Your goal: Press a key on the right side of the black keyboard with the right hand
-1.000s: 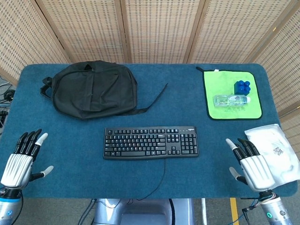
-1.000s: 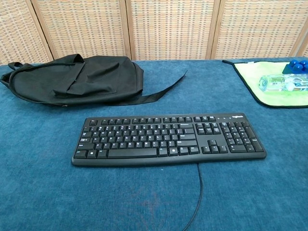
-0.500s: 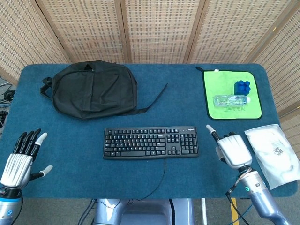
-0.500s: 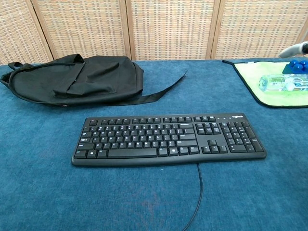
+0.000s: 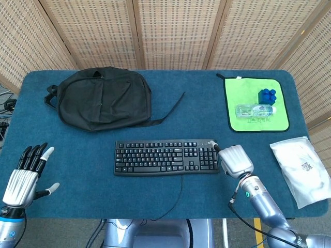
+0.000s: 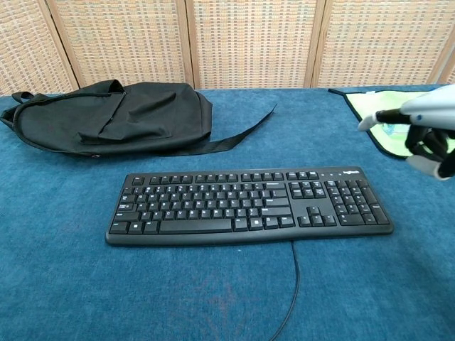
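The black keyboard (image 5: 165, 156) lies flat at the middle of the blue table, also central in the chest view (image 6: 249, 204). My right hand (image 5: 236, 160) hovers just off the keyboard's right end, back upward. One finger (image 6: 371, 122) points left while the others are curled under; it holds nothing. In the chest view the right hand (image 6: 429, 135) is raised above the table, to the right of the number pad, touching no key. My left hand (image 5: 23, 175) stays at the front left corner, fingers spread and empty.
A black backpack (image 5: 101, 98) with a loose strap lies behind the keyboard on the left. A green mat (image 5: 256, 105) at the back right carries a blue object (image 5: 267, 95) and a clear bottle (image 5: 254, 110). A white bag (image 5: 302, 168) lies at the right edge. The keyboard's cable (image 5: 178, 199) runs to the front edge.
My right hand has moved left from beside the white bag to the keyboard's right end, curling its fingers with one left pointing. The left hand has stayed put.
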Robot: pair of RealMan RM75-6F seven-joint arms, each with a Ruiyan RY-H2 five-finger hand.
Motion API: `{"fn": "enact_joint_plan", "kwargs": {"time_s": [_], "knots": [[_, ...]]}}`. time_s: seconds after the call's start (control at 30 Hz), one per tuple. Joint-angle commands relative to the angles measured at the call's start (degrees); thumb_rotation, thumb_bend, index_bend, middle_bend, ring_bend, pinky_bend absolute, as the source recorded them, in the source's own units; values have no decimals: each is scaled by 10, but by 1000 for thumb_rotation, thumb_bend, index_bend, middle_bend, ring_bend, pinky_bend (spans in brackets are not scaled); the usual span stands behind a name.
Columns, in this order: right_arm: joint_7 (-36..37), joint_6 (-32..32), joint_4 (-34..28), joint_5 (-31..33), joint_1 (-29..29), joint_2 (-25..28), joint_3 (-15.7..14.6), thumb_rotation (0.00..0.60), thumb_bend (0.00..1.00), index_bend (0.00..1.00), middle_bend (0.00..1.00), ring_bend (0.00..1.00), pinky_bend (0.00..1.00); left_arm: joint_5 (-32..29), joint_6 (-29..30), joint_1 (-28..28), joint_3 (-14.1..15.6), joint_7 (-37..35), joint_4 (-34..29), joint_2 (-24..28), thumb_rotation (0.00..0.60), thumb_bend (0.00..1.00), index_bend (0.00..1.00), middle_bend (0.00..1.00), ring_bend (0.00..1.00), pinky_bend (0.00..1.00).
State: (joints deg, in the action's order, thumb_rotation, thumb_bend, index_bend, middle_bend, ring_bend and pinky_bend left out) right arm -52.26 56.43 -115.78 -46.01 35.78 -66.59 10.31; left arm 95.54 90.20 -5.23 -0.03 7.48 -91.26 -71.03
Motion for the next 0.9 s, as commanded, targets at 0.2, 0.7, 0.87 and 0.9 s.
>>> {"fn": "enact_joint_plan", "kwargs": {"time_s": [0.2, 0.7, 0.87, 0.9], "knots": [[-54, 26, 6, 81, 59, -55, -15, 600, 620, 94, 720, 625, 470, 0, -1, 0, 1, -5, 0, 1, 600, 0, 0, 0, 0, 0], [-69, 53, 41, 150, 124, -114, -39, 600, 620, 95, 720, 625, 470, -9, -5, -2, -2, -9, 0, 3, 600, 0, 0, 0, 0, 0], [-66, 56, 51, 167, 139, -121, -43, 600, 637, 95, 721, 625, 470, -12, -7, -2, -3, -11, 2, 3, 600, 0, 0, 0, 0, 0], [-65, 56, 53, 169, 142, -122, -45, 600, 645, 94, 721, 625, 470, -13, -8, -2, -3, -12, 2, 3, 600, 0, 0, 0, 0, 0]]}}
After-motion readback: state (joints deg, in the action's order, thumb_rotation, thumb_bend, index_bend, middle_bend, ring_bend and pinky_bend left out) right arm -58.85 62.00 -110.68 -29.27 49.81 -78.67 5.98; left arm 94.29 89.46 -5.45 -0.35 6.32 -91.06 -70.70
